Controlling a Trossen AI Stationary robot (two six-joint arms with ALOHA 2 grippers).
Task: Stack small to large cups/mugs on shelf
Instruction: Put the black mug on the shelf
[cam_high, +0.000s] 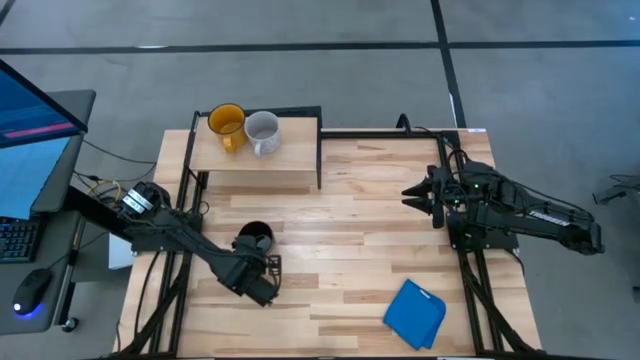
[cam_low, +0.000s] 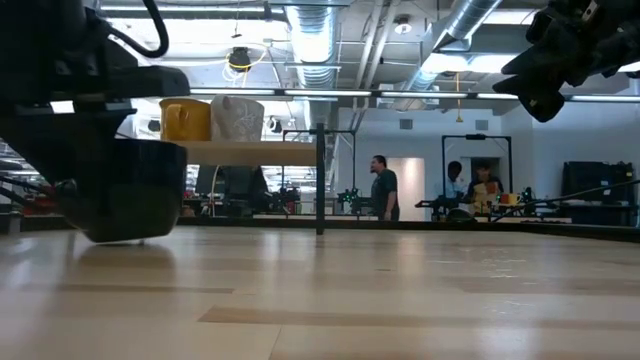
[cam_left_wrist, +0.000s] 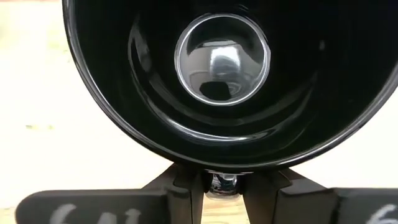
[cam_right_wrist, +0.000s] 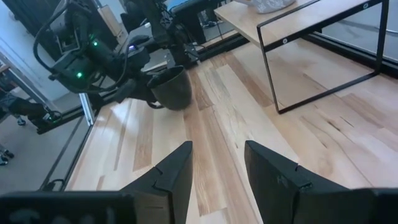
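Black mug (cam_left_wrist: 230, 81) handle pinched between left gripper (cam_left_wrist: 222, 186) fingers; right gripper (cam_right_wrist: 217, 168) spread.

Counter and shelf, seen from above my arms.
Slatted wood counter (cam_high: 340, 200) carries the shelf (cam_high: 290, 160) and a blue folded cloth (cam_high: 415, 313); yellow mug (cam_high: 227, 125) and grey-white mug (cam_high: 262, 132) sit touching on the shelf.

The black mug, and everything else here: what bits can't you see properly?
- Black mug: the left wrist view's edges cut off its rim, and the left gripper hides most of its handle.
- Grey-white mug: its handle is not seen in the low view.
- Blue cloth: shows only in the high view.
- Right gripper: open, over bare table.
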